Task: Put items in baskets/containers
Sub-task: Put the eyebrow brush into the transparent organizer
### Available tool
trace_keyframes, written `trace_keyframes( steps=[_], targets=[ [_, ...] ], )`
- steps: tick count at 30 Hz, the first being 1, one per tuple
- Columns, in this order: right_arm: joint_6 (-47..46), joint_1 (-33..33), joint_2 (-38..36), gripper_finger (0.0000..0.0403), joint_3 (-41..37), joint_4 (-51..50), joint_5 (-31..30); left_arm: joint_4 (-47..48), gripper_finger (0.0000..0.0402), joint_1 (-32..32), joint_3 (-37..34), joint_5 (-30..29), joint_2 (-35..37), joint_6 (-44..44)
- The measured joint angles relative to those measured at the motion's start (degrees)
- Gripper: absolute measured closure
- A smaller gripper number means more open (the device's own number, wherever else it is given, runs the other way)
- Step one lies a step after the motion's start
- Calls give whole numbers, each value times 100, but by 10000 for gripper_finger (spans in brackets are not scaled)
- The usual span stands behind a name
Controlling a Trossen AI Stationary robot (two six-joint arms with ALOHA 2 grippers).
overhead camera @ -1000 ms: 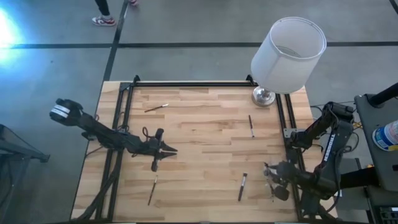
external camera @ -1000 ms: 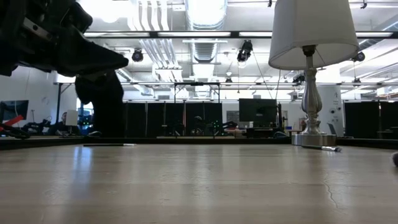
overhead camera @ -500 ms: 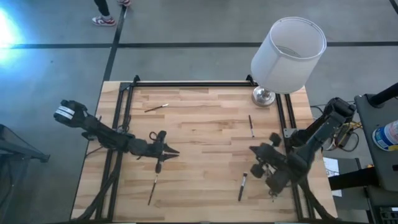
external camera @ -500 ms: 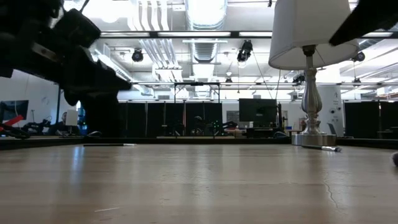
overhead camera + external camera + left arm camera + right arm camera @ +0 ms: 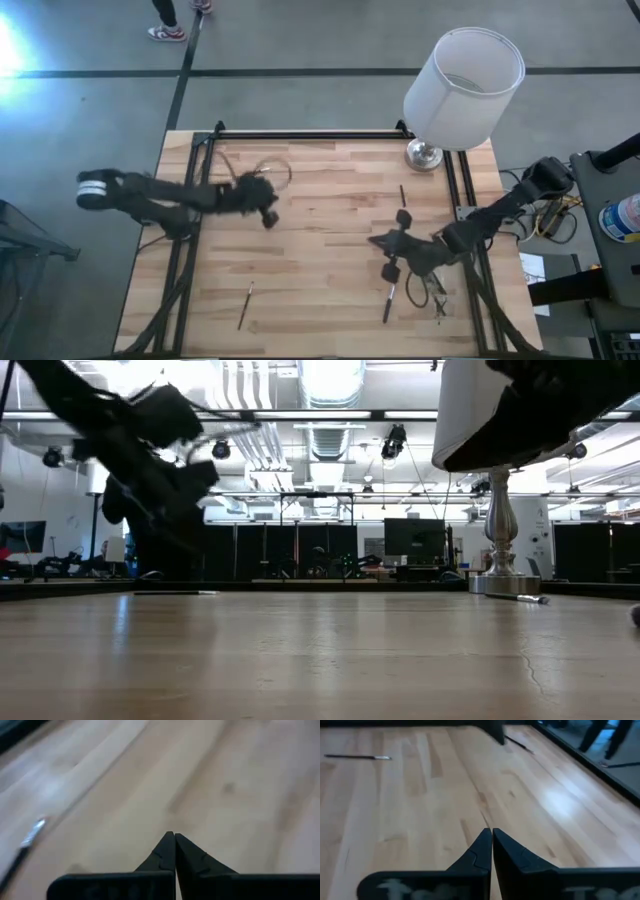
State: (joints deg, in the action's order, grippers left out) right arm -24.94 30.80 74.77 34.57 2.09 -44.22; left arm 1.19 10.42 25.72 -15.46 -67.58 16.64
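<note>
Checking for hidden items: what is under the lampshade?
Under the white lampshade, only part of the silver lamp base shows from above; the table beneath the shade is covered, so brushes there cannot be ruled out.

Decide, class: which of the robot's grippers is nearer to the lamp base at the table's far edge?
Right. The right gripper hovers over the table's right half, fairly close to the lamp base. The left gripper is across the table on its left half, clearly farther away.

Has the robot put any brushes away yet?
None look put away, and no container shows. Both grippers, left and right, are shut and empty above the table. Brushes lie loose on it, so all is left.
</note>
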Motion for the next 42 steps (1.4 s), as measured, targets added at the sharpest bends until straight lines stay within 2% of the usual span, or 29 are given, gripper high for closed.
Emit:
trace_keyframes(
  steps=[3,4,9,13,21,31,37,42],
  targets=[
    [251,-100,46,394,-239,512,231,445,401,1086,344,952,-146,-294],
    [293,-112,78,394,-296,651,248,539,401,1356,420,1055,-207,-424],
    [267,-124,162,394,-422,797,275,637,384,2367,720,1076,-539,-919],
    [265,-124,222,394,-444,778,275,814,361,2854,976,1187,-845,-1087],
    [292,-124,222,394,-431,878,275,1089,353,3250,1513,1189,-1743,-1568],
    [310,-119,222,394,-431,897,291,1168,353,3311,2180,1339,-2723,-1898],
    [310,-119,222,394,-441,892,403,1285,353,3313,2264,1385,-2825,-2108],
    [311,-119,224,394,-441,891,417,1769,353,3311,2226,1439,-2536,-2270]
  ],
)
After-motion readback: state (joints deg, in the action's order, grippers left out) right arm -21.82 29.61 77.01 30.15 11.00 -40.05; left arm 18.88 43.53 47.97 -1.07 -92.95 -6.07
